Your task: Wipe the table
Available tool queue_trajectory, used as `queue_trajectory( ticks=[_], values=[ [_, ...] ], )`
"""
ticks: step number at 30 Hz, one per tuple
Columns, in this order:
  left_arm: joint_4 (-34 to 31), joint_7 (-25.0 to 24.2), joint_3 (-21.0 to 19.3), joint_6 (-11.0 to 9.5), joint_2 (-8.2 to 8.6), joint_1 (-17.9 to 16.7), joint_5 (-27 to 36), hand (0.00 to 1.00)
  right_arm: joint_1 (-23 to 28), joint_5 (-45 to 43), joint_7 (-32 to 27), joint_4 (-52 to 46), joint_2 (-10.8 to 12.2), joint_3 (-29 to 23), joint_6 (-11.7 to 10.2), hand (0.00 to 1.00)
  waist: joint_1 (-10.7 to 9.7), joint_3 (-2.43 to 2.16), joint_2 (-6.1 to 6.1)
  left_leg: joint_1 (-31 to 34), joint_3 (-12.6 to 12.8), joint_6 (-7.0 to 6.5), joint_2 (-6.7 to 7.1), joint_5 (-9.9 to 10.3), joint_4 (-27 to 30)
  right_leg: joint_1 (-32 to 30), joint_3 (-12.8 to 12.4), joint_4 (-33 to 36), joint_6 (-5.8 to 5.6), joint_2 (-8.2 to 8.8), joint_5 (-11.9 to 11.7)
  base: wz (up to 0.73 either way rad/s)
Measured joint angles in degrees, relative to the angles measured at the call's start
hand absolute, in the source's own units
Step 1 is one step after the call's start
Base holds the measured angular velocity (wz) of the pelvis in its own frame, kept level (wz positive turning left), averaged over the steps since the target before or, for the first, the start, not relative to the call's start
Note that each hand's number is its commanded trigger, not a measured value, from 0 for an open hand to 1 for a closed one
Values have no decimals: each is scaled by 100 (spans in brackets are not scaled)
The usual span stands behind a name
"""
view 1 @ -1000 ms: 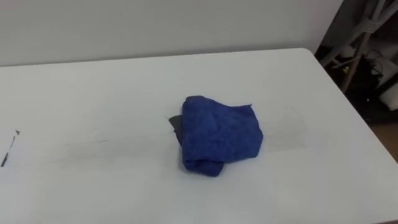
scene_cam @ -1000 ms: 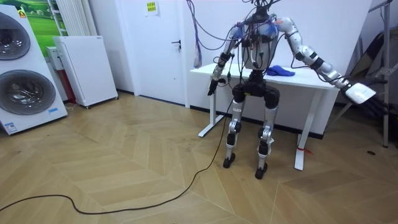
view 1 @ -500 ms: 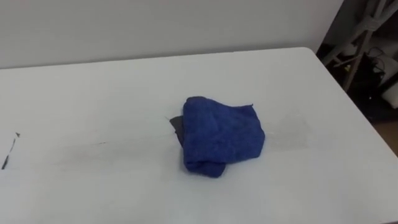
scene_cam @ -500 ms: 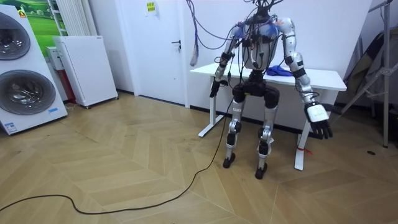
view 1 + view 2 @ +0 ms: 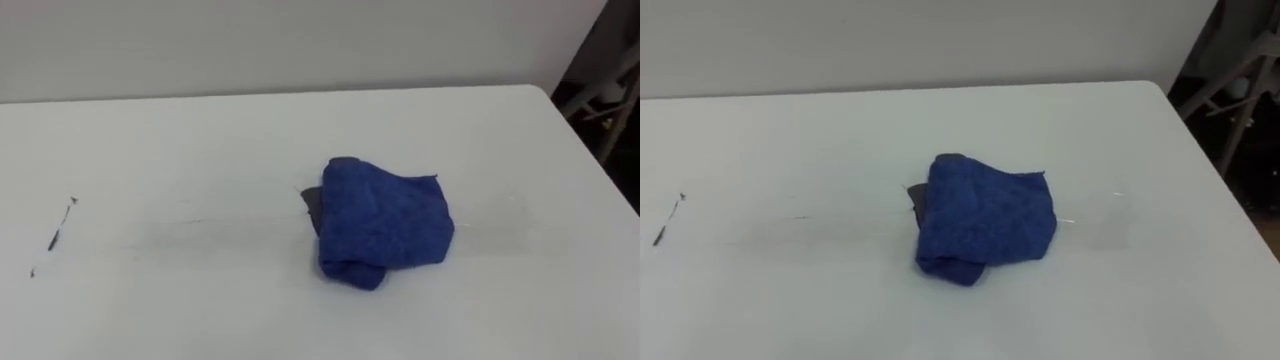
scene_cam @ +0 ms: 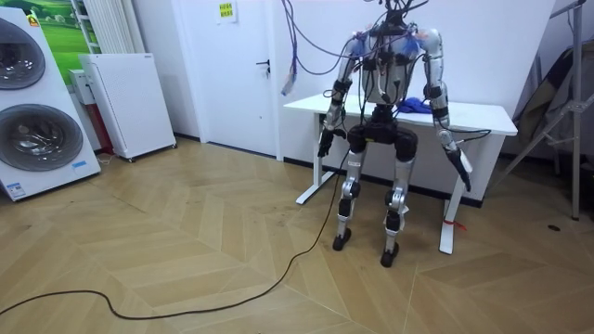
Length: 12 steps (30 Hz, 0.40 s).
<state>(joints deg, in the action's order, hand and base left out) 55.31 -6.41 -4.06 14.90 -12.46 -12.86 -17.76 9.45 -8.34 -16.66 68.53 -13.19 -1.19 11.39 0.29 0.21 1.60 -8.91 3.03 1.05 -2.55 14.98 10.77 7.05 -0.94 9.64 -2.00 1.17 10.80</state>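
Down at the robot's sides, lower than the tabletop, the left hand (image 6: 323, 147) and the right hand (image 6: 461, 172) are seen hanging. Nothing is seen in either, and both are open. The robot is stood at the near edge of the white table (image 5: 200, 130). The blue cloth (image 5: 385, 222) is laid crumpled about the middle of the table, well apart from both hands. A dark grey piece (image 5: 312, 204) is partly covered by its left side. Near the left edge small dark marks (image 5: 52, 240) are seen.
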Motion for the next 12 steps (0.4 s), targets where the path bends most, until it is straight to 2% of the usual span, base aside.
queue_trajectory(
  ticks=[6, 10, 12],
  values=[
    [0, 123, 115, -10, 213, -39, -47, 0, -59, -647, 249, -219, 169, 565, -10, 0, 178, 17, 75, 49, -45, -1, 9, -1, 18, 27, 134, -3, -2, 23, 11, 6],
    [-2, 124, 336, -2, 243, -49, -49, 0, -105, -829, 454, -222, 267, 905, -10, 0, 184, 11, 77, 122, -80, -1, 19, -1, 81, 24, 283, -4, -6, 49, 16, 10],
    [1, 125, 335, 0, 260, -64, -83, 0, -114, -837, 498, -221, 298, 904, -7, 0, 198, 11, 75, 123, -80, -1, 20, -1, 86, 23, 287, 1, -2, 50, 22, 3]
  ],
)
